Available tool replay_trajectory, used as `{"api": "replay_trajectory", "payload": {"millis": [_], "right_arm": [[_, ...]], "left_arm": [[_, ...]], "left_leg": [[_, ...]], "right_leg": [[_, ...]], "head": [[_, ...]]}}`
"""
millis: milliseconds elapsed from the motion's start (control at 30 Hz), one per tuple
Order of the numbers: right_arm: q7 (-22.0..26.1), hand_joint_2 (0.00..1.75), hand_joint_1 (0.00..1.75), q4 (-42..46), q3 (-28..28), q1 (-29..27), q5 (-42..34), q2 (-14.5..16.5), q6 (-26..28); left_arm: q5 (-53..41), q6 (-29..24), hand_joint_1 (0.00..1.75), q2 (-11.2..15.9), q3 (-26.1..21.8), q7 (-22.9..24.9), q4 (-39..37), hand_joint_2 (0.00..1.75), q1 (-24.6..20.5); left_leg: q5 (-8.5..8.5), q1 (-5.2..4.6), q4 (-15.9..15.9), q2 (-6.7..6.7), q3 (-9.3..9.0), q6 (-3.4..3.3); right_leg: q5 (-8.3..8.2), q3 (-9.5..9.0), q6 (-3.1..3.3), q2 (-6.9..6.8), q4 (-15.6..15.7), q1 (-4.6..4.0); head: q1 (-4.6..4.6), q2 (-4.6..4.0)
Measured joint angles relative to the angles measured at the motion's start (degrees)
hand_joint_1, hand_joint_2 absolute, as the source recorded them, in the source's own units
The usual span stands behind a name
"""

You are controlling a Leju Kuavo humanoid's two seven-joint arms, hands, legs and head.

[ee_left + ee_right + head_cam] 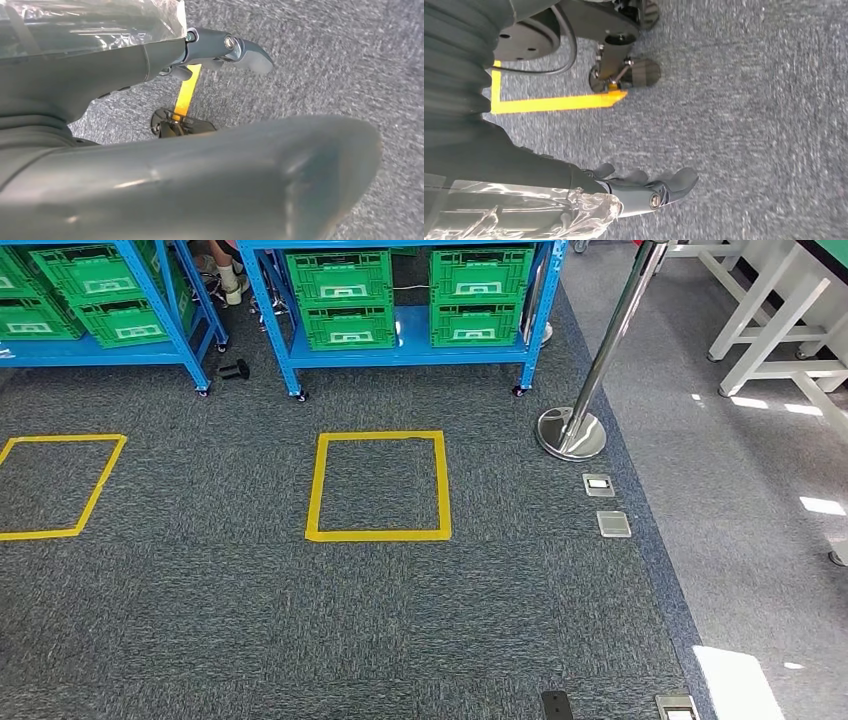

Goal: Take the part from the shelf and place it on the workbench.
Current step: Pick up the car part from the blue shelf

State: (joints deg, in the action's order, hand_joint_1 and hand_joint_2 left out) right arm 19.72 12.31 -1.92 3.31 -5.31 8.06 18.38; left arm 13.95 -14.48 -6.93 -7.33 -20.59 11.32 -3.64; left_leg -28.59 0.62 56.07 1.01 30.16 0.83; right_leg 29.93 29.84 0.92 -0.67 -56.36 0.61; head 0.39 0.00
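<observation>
Open carpet [250, 620] ahead, stanchion [572, 430] right, shelf [400, 345] beyond

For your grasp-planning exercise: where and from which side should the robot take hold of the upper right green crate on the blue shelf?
Grip the upper right green crate by its top rim, coming from the open front, probably: a blue shelf post flanks its right side.
</observation>
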Motion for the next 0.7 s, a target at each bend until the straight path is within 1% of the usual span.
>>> {"api": "replay_trajectory", "payload": {"millis": [100, 233, 333, 400, 467, 533, 567, 600, 667, 700], "right_arm": [[-0.1, 1.75, 0.00, 0.0, 0.0, 0.0, -0.7, -0.1, -1.3], [-0.7, 1.75, 0.00, 0.0, -0.3, 0.0, -0.8, 0.0, -1.0], [-0.8, 1.75, 0.00, 0.0, -0.5, 0.0, -0.8, 0.0, -0.4], [-0.7, 1.75, 0.00, 0.0, -0.6, 0.0, -0.8, 0.0, -0.1], [-0.7, 0.87, 0.00, 0.0, -0.8, 0.0, -0.8, 0.0, 0.0], [-0.6, 0.00, 0.00, 0.0, -0.8, 0.0, -0.8, 0.0, 0.2], [-0.5, 0.00, 0.00, 0.0, -0.9, 0.0, -0.8, 0.0, 0.2], [-0.4, 0.00, 0.00, 0.0, -0.9, 0.0, -0.8, 0.0, 0.3], [-0.1, 0.00, 0.00, 0.0, -0.9, 0.0, -0.8, 0.0, 0.4], [0.2, 0.00, 0.00, 0.0, -0.9, -0.1, -0.9, -0.1, 0.4]], "left_arm": [[0.0, 0.5, 0.00, 0.0, 0.0, -0.3, 0.0, 0.00, 0.0], [0.3, 1.3, 0.00, 0.1, 0.1, -0.1, 0.0, 0.00, 0.0], [0.6, 1.5, 0.00, 0.1, 0.1, 0.0, 0.0, 0.00, 0.0], [0.7, 1.6, 0.00, 0.2, 0.1, 0.0, 0.0, 0.00, 0.0], [0.7, 1.6, 0.00, 0.2, 0.1, 0.0, 0.0, 0.00, 0.0], [0.7, 1.7, 0.00, 0.2, 0.1, 0.0, 0.0, 0.00, 0.0], [0.8, 1.7, 0.00, 0.2, 0.1, 0.0, 0.0, 0.00, -0.1], [0.8, 1.7, 0.00, 0.2, 0.1, 0.0, 0.0, 0.00, -0.1], [0.7, 1.9, 0.00, 0.2, 0.1, 0.0, 0.0, 0.00, -0.2], [0.7, 2.0, 0.00, 0.2, 0.1, 0.0, 0.0, 0.00, -0.2]], "left_leg": [[-0.01, -0.02, 0.0, 0.00, 0.01, -0.01], [-0.09, -0.17, 0.2, 0.00, 0.02, -0.14], [-0.21, -0.24, 0.4, 0.00, 0.09, -0.33], [-0.31, -0.32, 0.6, 0.00, 0.18, -0.54], [-0.31, -0.45, 0.6, 0.00, 0.27, -0.90], [0.06, -0.23, 0.0, 0.00, 0.03, -1.47], [0.26, -0.04, -0.4, 0.00, -0.12, -1.72], [0.42, 0.15, -0.7, 0.01, -0.26, -1.91], [0.39, 0.23, -0.9, 0.01, -0.28, -2.04], [0.33, 0.23, -0.9, 0.00, -0.31, -2.04]], "right_leg": [[0.00, 0.00, -0.01, 0.00, 0.0, 0.01], [-0.03, 0.00, -0.05, -0.02, 0.0, 0.16], [-0.06, -0.01, -0.14, -0.02, 0.0, 0.23], [-0.09, -0.01, -0.32, -0.03, 0.1, 0.30], [-0.18, -0.06, -0.66, -0.06, 0.2, 0.41], [0.11, -0.08, -1.09, -0.02, 0.1, 0.48], [0.93, 0.44, -1.27, 0.04, -1.1, 0.49], [2.28, 1.57, -1.42, 0.12, -3.4, 0.53], [5.51, 5.46, -1.66, 0.20, -10.9, 0.62], [6.32, 7.27, -1.79, 0.19, -14.1, 0.69]], "head": [[0.01, 0.00], [-0.04, 0.00], [-0.07, 0.00], [-0.07, 0.00], [-0.09, 0.00], [-0.08, 0.00], [0.06, 0.00], [0.31, 0.00], [0.83, 0.00], [1.03, 0.00]]}}
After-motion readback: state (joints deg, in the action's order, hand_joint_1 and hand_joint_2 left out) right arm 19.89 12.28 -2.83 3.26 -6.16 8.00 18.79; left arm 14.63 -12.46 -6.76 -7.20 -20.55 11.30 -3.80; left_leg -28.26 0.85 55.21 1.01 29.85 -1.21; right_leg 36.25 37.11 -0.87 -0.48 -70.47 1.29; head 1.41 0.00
